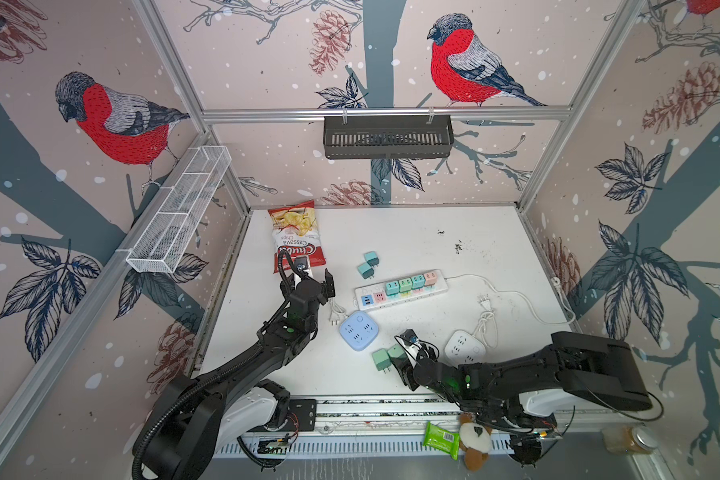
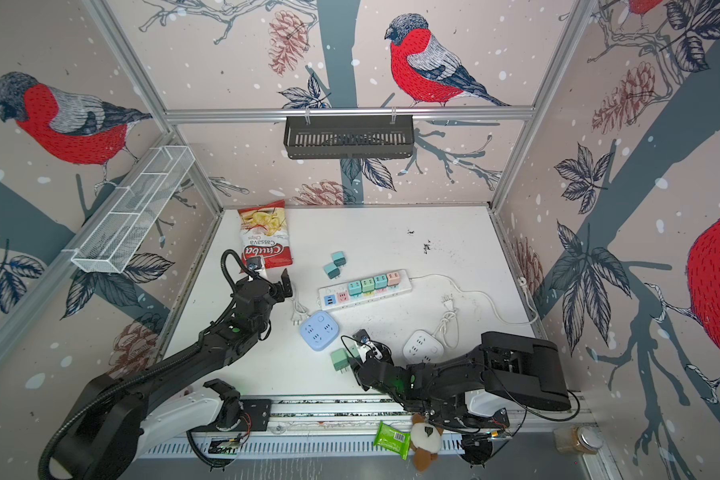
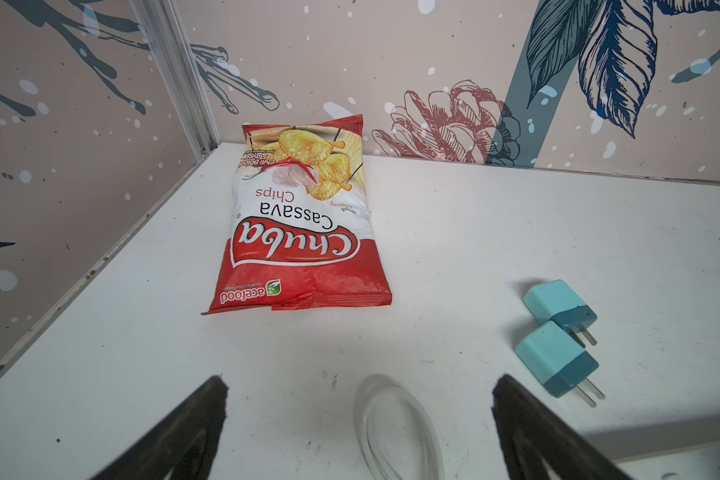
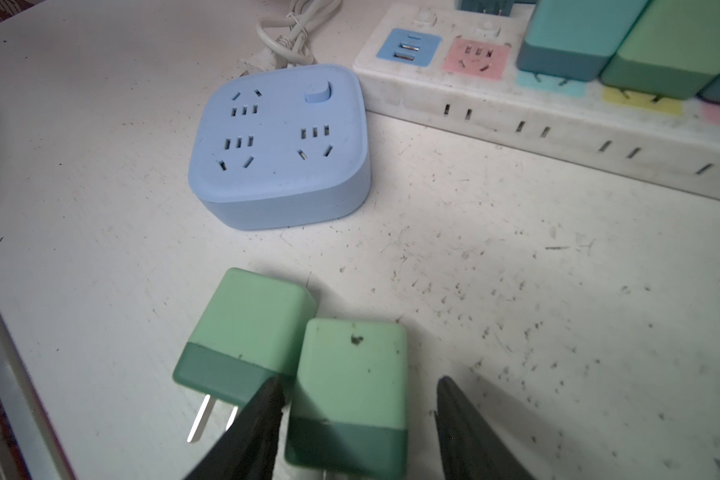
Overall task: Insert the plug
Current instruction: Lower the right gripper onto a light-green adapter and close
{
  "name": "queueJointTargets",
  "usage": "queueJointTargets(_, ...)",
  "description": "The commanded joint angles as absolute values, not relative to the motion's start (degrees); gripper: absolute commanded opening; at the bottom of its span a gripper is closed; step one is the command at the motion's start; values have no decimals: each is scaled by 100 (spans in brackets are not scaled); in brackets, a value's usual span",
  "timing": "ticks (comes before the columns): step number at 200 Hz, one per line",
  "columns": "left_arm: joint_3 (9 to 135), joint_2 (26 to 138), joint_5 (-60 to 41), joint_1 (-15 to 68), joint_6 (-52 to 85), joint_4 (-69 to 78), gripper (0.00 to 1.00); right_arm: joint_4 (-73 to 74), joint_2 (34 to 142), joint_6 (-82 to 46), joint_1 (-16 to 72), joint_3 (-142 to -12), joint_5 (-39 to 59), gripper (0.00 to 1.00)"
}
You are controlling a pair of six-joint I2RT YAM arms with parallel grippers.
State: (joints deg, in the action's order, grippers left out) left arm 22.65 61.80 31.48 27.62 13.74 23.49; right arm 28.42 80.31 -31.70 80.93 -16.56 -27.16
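Two green plugs lie side by side near the table's front; in both top views the left one (image 1: 380, 360) (image 2: 340, 360) shows clearly. In the right wrist view my right gripper (image 4: 360, 381) straddles the nearer green plug (image 4: 352, 374). One finger touches its side between the two plugs, and the other stands a gap away, so the gripper is open. The white power strip (image 1: 400, 297) (image 4: 558, 124) carries several plugs, and its pink socket (image 4: 476, 58) is free. My left gripper (image 3: 360, 379) (image 1: 316, 279) hangs open over a cable loop (image 3: 360, 419).
A blue socket cube (image 1: 358, 331) (image 4: 279, 145) sits between the strip and the green plugs. A white socket box (image 1: 464, 348) and its cord lie to the right. Two teal plugs (image 1: 368, 266) (image 3: 558, 332) and a chips bag (image 1: 296, 237) lie further back.
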Motion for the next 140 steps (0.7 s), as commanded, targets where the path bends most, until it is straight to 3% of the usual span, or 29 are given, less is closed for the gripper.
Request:
queueJointTargets(1,2320,6179,3138,2759,1442,2418,99,3027,8139,-3247,8035,-1686,-2638,59)
queueJointTargets(140,2320,6187,3111,2760,1425,2417,99,3164,8392,-3317,7831,-1652,-2527,49)
